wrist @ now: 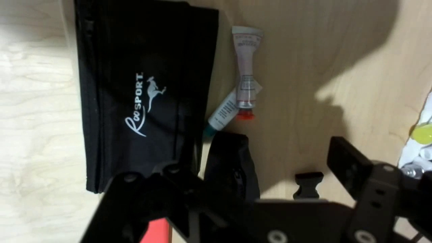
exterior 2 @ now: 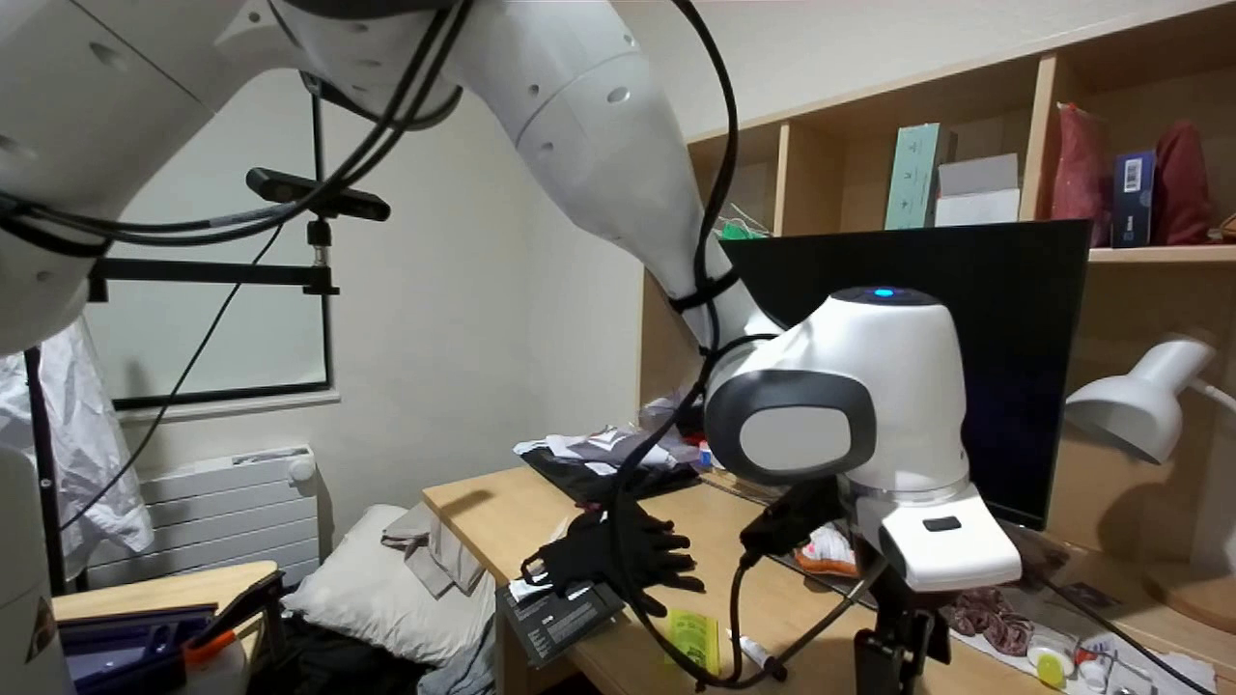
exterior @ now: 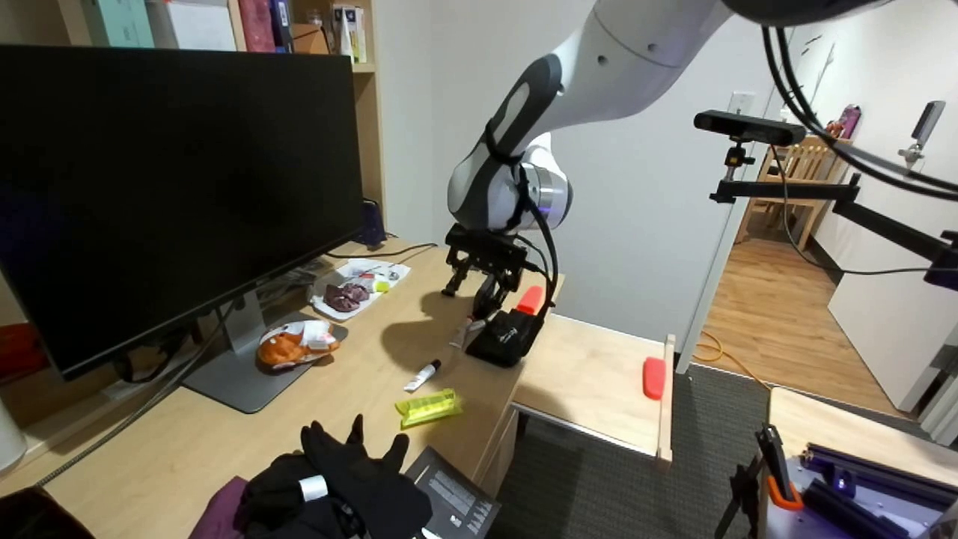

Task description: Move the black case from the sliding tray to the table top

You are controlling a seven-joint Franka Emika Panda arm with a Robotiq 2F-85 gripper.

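Note:
The black case (exterior: 505, 337), a flat pouch with white kangaroo lettering, lies on the table top (exterior: 359, 389) along its edge, beside the sliding tray (exterior: 599, 374). In the wrist view the case (wrist: 145, 84) fills the left side, with the tray (wrist: 37, 111) beyond it. My gripper (exterior: 467, 298) is open and low over the table next to the case. In the wrist view its fingers (wrist: 258, 162) are wide apart; one overlaps the case's lower corner. Contact cannot be told. A smaller black zipped item (wrist: 229, 165) shows between the fingers. The case is in view beside the gripper (exterior 2: 905, 656).
Two small tubes (wrist: 246, 67) lie beside the case, and a black buckle (wrist: 307, 185) shows near a finger. A white tube (exterior: 422, 376), yellow packet (exterior: 429, 408) and black gloves (exterior: 352, 479) lie on the table. The monitor (exterior: 179, 180) stands behind. A red piece (exterior: 653, 377) is on the tray.

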